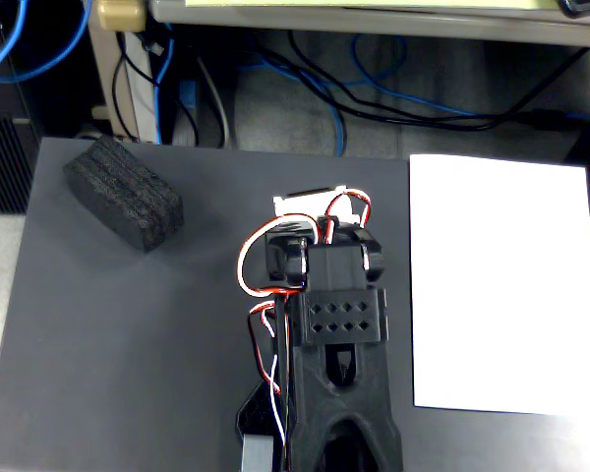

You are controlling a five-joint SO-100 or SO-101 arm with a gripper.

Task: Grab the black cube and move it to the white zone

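The black cube (124,193), a rough foam block, lies flat on the dark grey table at the far left, with nothing touching it. The white zone (501,285) is a plain paper sheet on the table's right side, and nothing lies on it. My arm rises from the bottom edge through the table's middle. Its gripper (310,218) end sits between block and sheet, well right of the block and just left of the paper. From above, the motors and wires cover the fingers, so the jaws' state is hidden. Nothing shows in their grasp.
Red, white and black wires (248,258) loop off the arm's left side. Beyond the table's far edge (226,147) are blue and black cables (374,79) and furniture legs. Bare table lies between the block and the arm.
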